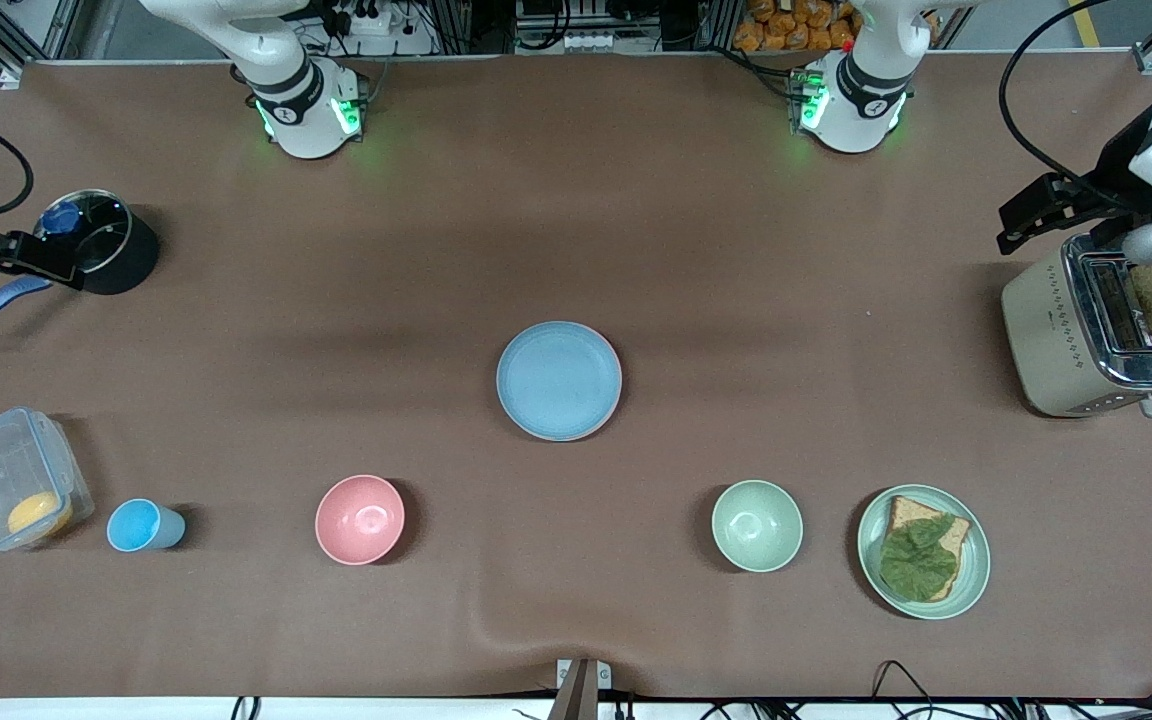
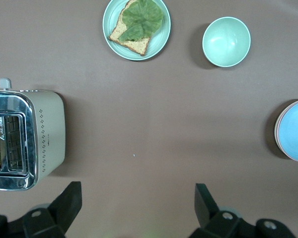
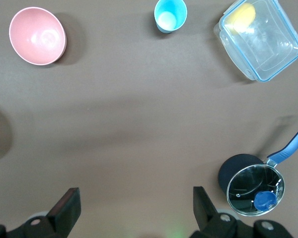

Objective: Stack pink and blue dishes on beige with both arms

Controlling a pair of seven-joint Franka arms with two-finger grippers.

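Observation:
The light blue plate [image 1: 558,380] lies at the table's middle, on top of a stack. A thin pale pink rim [image 1: 620,392] peeks out under it; the beige plate is hidden. The left wrist view shows the blue plate [image 2: 295,130] at its edge. My left gripper [image 1: 1016,225] hangs open and empty over bare table beside the toaster; in its own view [image 2: 137,203] the fingers stand wide apart. My right gripper [image 1: 61,268] hangs open and empty by the black pot; its own view [image 3: 135,206] shows bare table between the fingers.
A toaster [image 1: 1096,335] with bread stands at the left arm's end. Nearer the camera are a green plate [image 1: 976,590] with bread and a leaf, a green bowl [image 1: 757,525], a pink bowl [image 1: 360,519], a blue cup [image 1: 141,525] and a clear box [image 1: 16,480]. A lidded black pot [image 1: 111,250] sits at the right arm's end.

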